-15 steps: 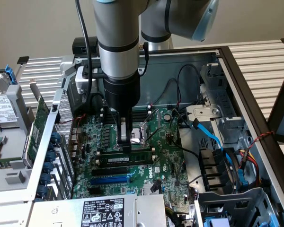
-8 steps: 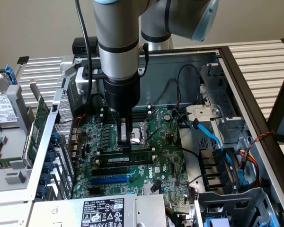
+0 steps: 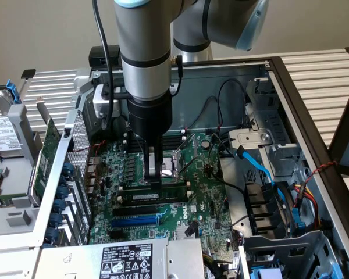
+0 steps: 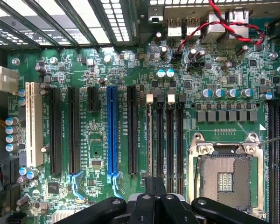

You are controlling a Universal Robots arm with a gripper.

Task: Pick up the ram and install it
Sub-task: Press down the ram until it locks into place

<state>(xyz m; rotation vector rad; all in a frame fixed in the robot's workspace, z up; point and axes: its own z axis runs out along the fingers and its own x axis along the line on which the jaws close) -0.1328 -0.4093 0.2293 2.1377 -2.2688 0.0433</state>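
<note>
While your arm hangs straight down into the open computer case (image 3: 291,93), the end effector (image 3: 153,181) sits low over the green motherboard (image 3: 203,203), its two dark fingers (image 3: 148,165) drawn fully together. Look just below the fingertips in the exterior view and you find the ram (image 3: 157,198), a long narrow green stick with a pale label strip, lying level along the bank of black memory slots (image 3: 141,209). The fingertips come down right at the ram's upper edge, near its middle; you cannot tell from here whether they press on it or pinch it, nor whether the stick is fully seated. Toward the exterior view's right of the fingers sits the silver processor socket (image 3: 175,160), and in front of the ram you see a blue expansion slot (image 3: 135,221). In the wrist view, your end effector (image 4: 155,186) shows as closed black fingers at the frame's edge, meeting over the foot of the narrow memory slots (image 4: 164,135), with the blue expansion slot (image 4: 112,133) on one side and the processor socket (image 4: 225,175) on the other. A red-and-black twisted wire (image 4: 224,25) runs across the far edge of the motherboard (image 4: 130,65).
</note>
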